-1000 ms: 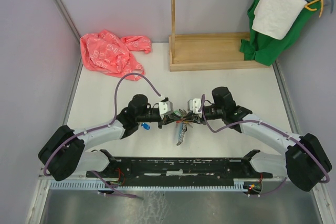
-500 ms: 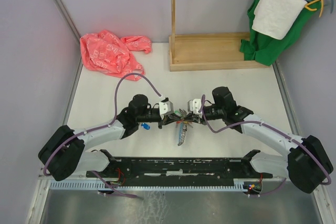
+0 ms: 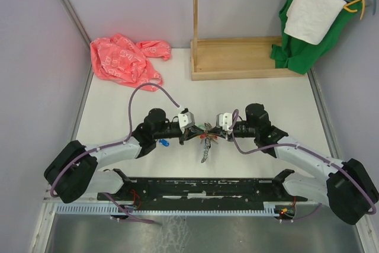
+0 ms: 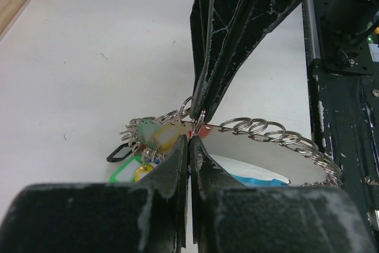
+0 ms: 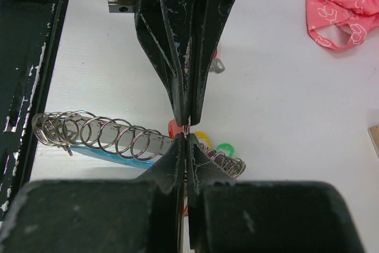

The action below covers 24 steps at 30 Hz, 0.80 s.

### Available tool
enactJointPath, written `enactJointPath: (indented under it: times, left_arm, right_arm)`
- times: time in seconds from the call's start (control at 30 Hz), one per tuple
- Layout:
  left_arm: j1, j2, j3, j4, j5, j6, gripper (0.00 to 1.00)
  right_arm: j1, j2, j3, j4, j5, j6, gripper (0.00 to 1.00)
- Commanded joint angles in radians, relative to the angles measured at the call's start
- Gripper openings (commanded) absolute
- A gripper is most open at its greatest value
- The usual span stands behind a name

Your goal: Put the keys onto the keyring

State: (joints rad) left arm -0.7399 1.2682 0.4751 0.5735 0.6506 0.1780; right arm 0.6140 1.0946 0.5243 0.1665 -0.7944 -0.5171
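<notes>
Keyring [image 3: 204,149]: at table centre, just ahead of the two arms, strung between both claws and trailing toward the near edge. It is lifted off the table [image 3: 266,96].

Left claw [image 3: 200,134]: jaws pressed together with no gap, nipping the loop where the tags bunch up. Right claw [image 3: 211,134]: jaws likewise closed, tips pinching the metal rings of the loop. The two sets of tips meet nose to nose, almost touching. Exactly which ring each one grips is too small to make out.

Already on the loop: several keys [image 4: 155,137], with a green tag [image 4: 124,171], a yellow tag [image 5: 201,139] and a red tag [image 5: 174,127] clustered at the pinch point. Light-blue sleeve [image 4: 254,176] runs beneath the ring coil.

Left to do: a small blue thing [image 3: 163,143] lies apart, on the table beside the left forearm. Probably a blue-tagged key not yet threaded. Another loose thing, red and grey, lies behind the left claw.

Judgement: task well along, mostly done. At least two things appear outstanding.
</notes>
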Motion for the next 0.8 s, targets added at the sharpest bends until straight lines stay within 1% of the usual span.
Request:
enactJointPath:
  times: [0.0,0.13,0.2,0.33,0.4,0.47,0.5,0.53,0.57,0.63,0.77]
  left_arm:
    - [-0.005,0.033,-0.051,0.127,-0.025,-0.143,0.03]
    - [-0.005,0.085,-0.087,0.245,-0.017,-0.240,0.03]
    - [-0.007,0.119,-0.094,0.281,-0.021,-0.271,0.03]
    - [-0.017,0.153,-0.095,0.346,-0.049,-0.292,0.03]
    - [-0.017,0.147,-0.082,0.336,-0.069,-0.283,0.03]
    - [-0.018,0.109,-0.075,0.287,-0.100,-0.245,0.03]
    - [-0.018,0.085,-0.072,0.256,-0.117,-0.222,0.03]
    - [-0.018,0.061,-0.071,0.225,-0.131,-0.199,0.03]
    - [-0.018,0.037,-0.066,0.189,-0.143,-0.180,0.03]
    - [-0.018,-0.002,-0.061,0.143,-0.154,-0.155,0.03]
    - [-0.020,-0.038,-0.052,0.110,-0.149,-0.143,0.03]
  right_arm:
    - [-0.002,-0.020,-0.063,0.399,0.001,0.149,0.01]
    - [-0.003,0.028,-0.135,0.675,0.014,0.263,0.01]
    - [-0.003,0.059,-0.158,0.776,0.022,0.303,0.01]
    - [-0.001,0.120,-0.167,0.871,0.030,0.334,0.01]
    - [-0.003,0.132,-0.165,0.866,0.033,0.335,0.01]
    - [-0.001,0.117,-0.157,0.794,0.036,0.307,0.01]
    - [-0.002,0.096,-0.147,0.715,0.035,0.275,0.01]
    - [-0.003,0.072,-0.132,0.582,0.033,0.219,0.01]
    - [-0.002,0.046,-0.118,0.492,0.033,0.179,0.02]
    - [-0.002,-0.008,-0.090,0.327,0.041,0.112,0.08]
    - [-0.002,-0.060,-0.039,0.121,0.051,0.034,0.18]
